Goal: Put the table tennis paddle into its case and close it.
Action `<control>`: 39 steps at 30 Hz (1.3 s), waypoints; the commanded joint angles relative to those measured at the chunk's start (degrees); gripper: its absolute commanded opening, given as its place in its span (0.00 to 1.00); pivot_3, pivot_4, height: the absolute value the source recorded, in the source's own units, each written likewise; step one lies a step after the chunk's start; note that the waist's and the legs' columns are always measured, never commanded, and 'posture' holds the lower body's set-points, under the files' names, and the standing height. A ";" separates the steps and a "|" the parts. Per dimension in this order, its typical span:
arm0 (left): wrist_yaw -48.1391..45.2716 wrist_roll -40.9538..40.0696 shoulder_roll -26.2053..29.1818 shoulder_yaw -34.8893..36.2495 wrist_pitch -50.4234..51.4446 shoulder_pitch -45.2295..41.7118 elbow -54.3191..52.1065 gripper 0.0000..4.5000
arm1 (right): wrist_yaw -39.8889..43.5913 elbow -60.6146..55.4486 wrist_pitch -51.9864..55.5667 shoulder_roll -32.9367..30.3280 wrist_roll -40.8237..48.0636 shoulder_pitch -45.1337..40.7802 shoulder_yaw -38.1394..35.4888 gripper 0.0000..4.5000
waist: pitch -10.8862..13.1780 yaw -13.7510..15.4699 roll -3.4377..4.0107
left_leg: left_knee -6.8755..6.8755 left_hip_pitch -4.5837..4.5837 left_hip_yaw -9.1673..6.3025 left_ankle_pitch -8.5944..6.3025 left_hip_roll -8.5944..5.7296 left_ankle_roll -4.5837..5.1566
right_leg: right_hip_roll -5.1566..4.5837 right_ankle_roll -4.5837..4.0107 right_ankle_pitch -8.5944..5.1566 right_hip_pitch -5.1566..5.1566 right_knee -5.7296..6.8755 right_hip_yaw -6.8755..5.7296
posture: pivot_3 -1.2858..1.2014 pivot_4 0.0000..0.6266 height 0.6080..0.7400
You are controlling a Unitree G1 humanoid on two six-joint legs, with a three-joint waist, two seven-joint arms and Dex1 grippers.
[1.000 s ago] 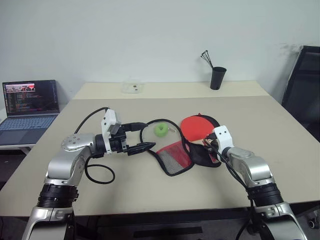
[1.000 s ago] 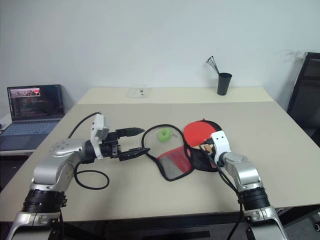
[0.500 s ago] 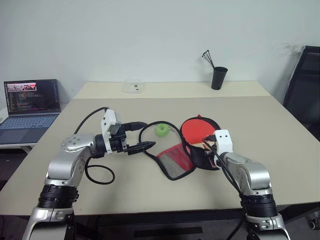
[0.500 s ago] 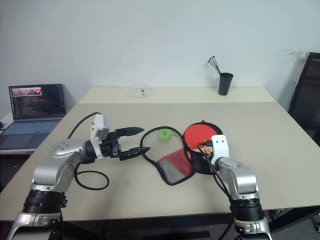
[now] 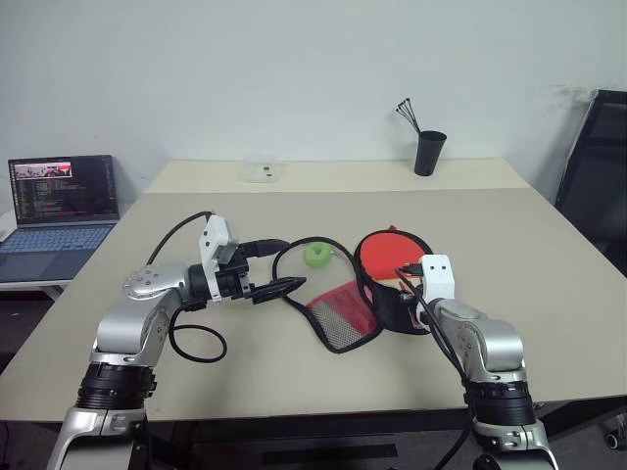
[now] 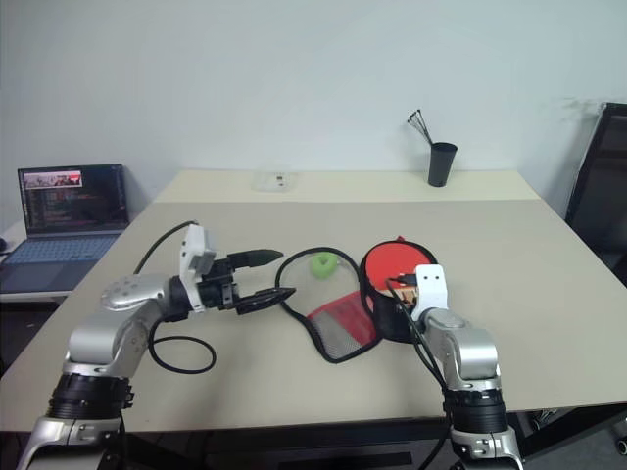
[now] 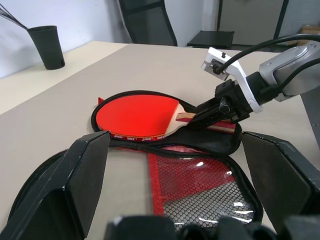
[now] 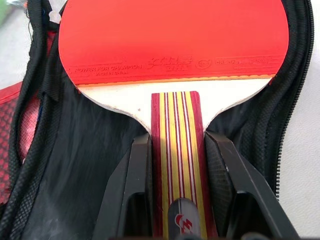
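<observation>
The table tennis paddle point(image 8: 170, 35) lies red face up on the black inner half of the open case point(image 5: 397, 311), right of the table's centre. My right gripper point(image 8: 178, 141) is shut on the paddle's striped wooden handle point(image 8: 176, 150), one finger on each side. The case's red mesh flap point(image 5: 338, 311) is folded out to the left, and its black zip rim loops around a small green tag point(image 5: 315, 255). My left gripper point(image 5: 279, 265) hovers open just left of that rim, pointing at the case, with nothing between its fingers.
A black cup point(image 5: 426, 153) holding thin sticks stands at the far right of the table. A small clear box point(image 5: 261, 171) sits at the far left. An open laptop point(image 5: 59, 201) is on a side table to the left, and a black chair point(image 5: 593, 176) stands at the right.
My right forearm has swung in toward the body and its wrist has turned, still gripping the handle. The paddle has barely shifted. The left arm has stayed put.
</observation>
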 commanded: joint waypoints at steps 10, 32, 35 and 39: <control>0.61 -0.78 0.27 1.29 -0.63 1.03 -2.89 1.00 | 0.23 -2.05 -1.79 -0.31 -0.03 -0.32 0.68 0.74 | 0.00 -0.03 0.00 | 0.00 0.01 0.00 0.00 0.00 0.00 | 0.00 0.00 0.00 0.00 0.01 0.00 | 0.52 0.24 1.00; 5.22 9.02 2.99 -0.57 -3.95 4.77 13.91 0.57 | 37.33 -22.30 3.73 -32.32 26.26 -2.93 -1.40 1.00 | 0.01 0.03 -0.02 | -0.04 0.01 -0.05 -0.01 0.01 0.01 | -0.01 -0.07 -0.05 0.00 -0.06 -0.12 | 0.52 0.24 1.00; 5.19 10.18 1.55 -0.93 -5.60 3.42 18.45 0.33 | 36.98 -21.88 2.73 -32.44 26.03 -2.46 -0.80 1.00 | 0.01 0.13 -0.02 | -0.04 -0.01 -0.05 -0.02 0.01 0.02 | -0.01 -0.06 -0.05 -0.01 -0.06 -0.12 | 0.52 0.24 1.00; 5.65 10.96 -0.92 -0.90 -8.23 1.19 21.94 0.00 | 36.74 -22.51 2.41 -32.18 26.58 -1.80 0.08 1.00 | 0.02 0.37 -0.04 | -0.01 -0.05 -0.08 -0.01 0.01 0.02 | -0.03 -0.06 -0.05 -0.01 -0.06 -0.15 | 0.52 0.24 1.00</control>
